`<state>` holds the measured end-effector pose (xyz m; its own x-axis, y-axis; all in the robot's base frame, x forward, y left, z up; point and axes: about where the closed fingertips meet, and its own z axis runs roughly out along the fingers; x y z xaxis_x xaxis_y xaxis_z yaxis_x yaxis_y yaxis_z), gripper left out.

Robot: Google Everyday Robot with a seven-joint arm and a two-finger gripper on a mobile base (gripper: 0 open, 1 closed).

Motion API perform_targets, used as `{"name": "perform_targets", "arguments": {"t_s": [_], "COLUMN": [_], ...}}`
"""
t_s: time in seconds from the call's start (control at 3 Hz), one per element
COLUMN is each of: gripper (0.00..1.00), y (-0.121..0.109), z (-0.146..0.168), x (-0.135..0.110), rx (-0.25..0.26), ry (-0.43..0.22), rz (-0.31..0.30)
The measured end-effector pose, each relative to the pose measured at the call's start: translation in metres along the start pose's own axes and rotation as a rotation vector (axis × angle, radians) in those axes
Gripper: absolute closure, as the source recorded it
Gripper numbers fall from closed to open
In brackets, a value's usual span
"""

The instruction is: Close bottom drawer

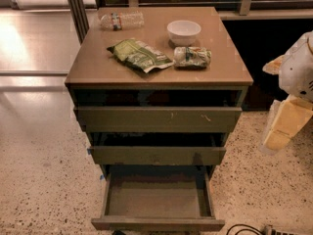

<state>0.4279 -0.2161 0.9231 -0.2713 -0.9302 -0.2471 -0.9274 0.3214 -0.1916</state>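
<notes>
The bottom drawer [157, 224] of the olive-brown cabinet [156, 72] is pulled far out toward me, and its inside [156, 199] is bare. The middle drawer [157, 155] and the top drawer [157, 119] each stick out a little. My gripper [282, 124], white with pale yellow parts, hangs at the right edge of the view. It is to the right of the cabinet, level with the upper drawers, and touches nothing.
On the cabinet top lie a white bowl [184, 32], a green snack bag [139, 55], a can on its side and a plastic bottle [122, 19]. There is speckled floor on both sides, and a dark cable [244, 229] lies by the bottom right.
</notes>
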Motion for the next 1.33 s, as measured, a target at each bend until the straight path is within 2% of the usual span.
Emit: {"name": "perform_targets", "arguments": {"t_s": [0.33,0.67,1.0,1.33], "gripper": [0.0,0.0,0.0,0.0], "y": [0.023,0.055,0.055,0.055], "z": [0.06,0.145,0.145,0.155], "x": [0.018,0.038,0.038,0.049], "rx": [-0.026,-0.074,-0.074,-0.068], "ry": [0.015,0.072,0.072,0.066], "rz": [0.062,0.154,0.154,0.178]}}
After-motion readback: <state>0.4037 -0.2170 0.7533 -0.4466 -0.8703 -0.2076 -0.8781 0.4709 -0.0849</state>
